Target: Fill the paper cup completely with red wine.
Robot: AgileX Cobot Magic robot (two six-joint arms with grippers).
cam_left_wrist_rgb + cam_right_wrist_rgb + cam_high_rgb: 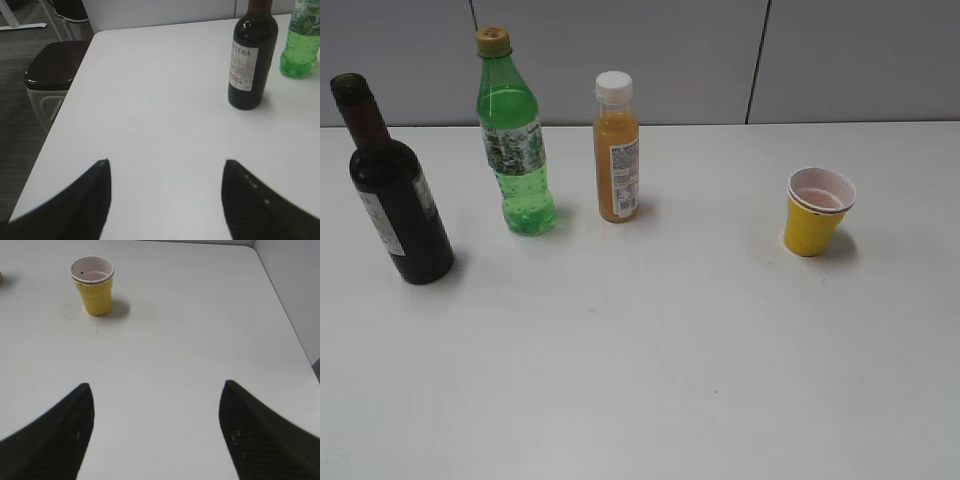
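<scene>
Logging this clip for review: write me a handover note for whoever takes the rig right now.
Left pincer: open, empty, facing the dark glass wine bottle, apart from it.
Right pincer: open, empty, facing the small yellow paper cup.
On the white table, the wine bottle stands upright at far left and appears uncapped; the cup stands upright at right, with no wine in it.
Done: nothing.
Left: grasp bottle, pour until the cup is full.

- Left gripper (165, 187) sits well above the white table (150, 100), its dark fingers (90, 200) spread wide with nothing between them.
- Wine bottle (251, 60) stands upright at one o'clock, well apart.
- Green soda bottle (301, 42) just beside it, at two o'clock.
- Dark-topped stool (52, 70) off the table edge at ten o'clock.
</scene>
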